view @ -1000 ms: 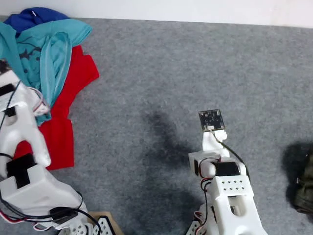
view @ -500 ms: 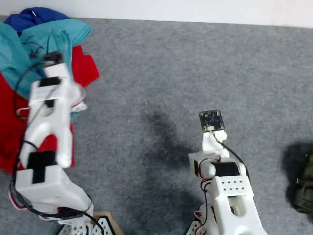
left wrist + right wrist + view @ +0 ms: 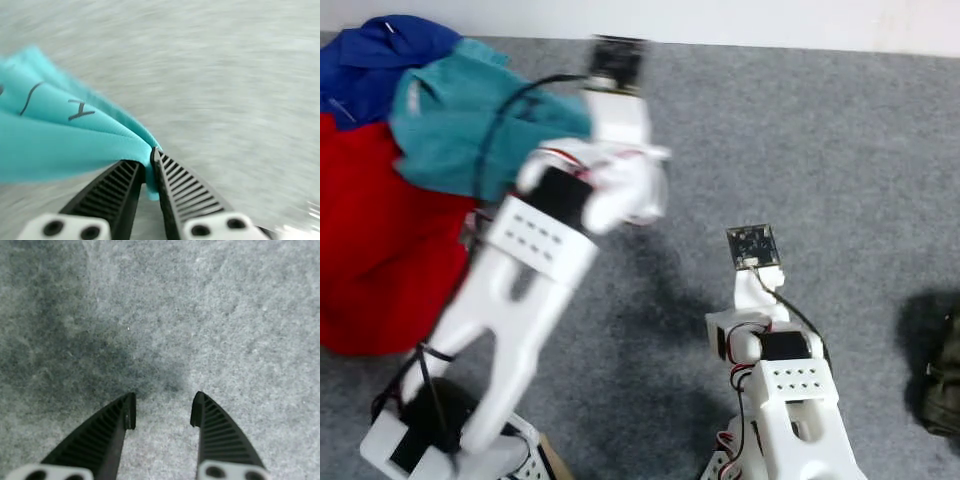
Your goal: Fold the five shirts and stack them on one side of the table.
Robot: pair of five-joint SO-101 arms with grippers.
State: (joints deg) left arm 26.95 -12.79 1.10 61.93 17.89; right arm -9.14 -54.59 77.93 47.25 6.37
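Pinches a folded edge of the teal shirt point(image 3: 60, 135) between the fully closed fingers of the left gripper point(image 3: 151, 161): bright turquoise cloth, smooth, marked with thin dark lines, trailing away from the tips above the grey table point(image 3: 225, 75). Seen from above, lies bunched in a crumpled heap at far left, draped over the red shirt point(image 3: 380, 250) and touching the blue shirt point(image 3: 370, 60) in the far-left corner, with one end stretched rightward under the left arm point(image 3: 535, 260). Holds nothing in the right gripper point(image 3: 162, 412), its fingers parted a moderate way over bare table, on the right arm point(image 3: 785, 390) at near right. At the right edge, a dark bundle point(image 3: 945, 385). Against half a second ago: left arm swung from above the pile at far left out toward the far middle, teal cloth drawn rightward with it and gathered into a tighter clump, far more of the red uncovered at left, right arm unmoved.
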